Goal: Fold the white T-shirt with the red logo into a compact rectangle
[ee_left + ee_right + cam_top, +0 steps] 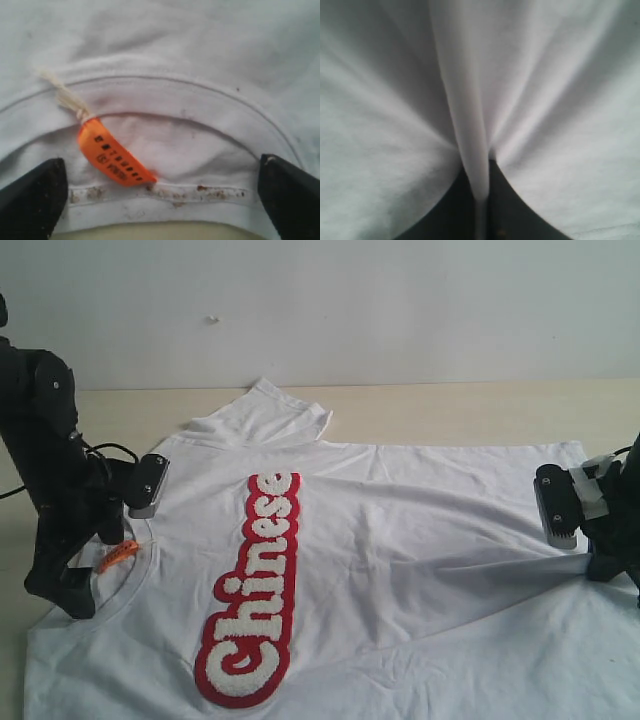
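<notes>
**Asker:** What does the outside camera give you?

**Me:** The white T-shirt lies spread front-up on the table, neck toward my left arm. The red logo runs along the chest. The bottom edge of the picture cuts off the near side of the shirt. My left gripper is down at the collar, and the arm hides part of that collar. My right gripper sits at the hem end with a ridge of cloth drawn up to it. Its tips are too dark to make out from there.

**Asker:** And the left wrist camera?

**Me:** My two fingers stand wide apart, one at each side, gripping nothing. The collar lies flat beneath them. An orange tag on a string rests inside the neck, its print too blurred to read.

**Asker:** The right wrist camera?

**Me:** Nearly all blurred white cloth. One fold runs down between my dark jaws, which are pressed together on it, so the shirt is pinched there. I cannot tell from this view which part of the shirt it is.
</notes>
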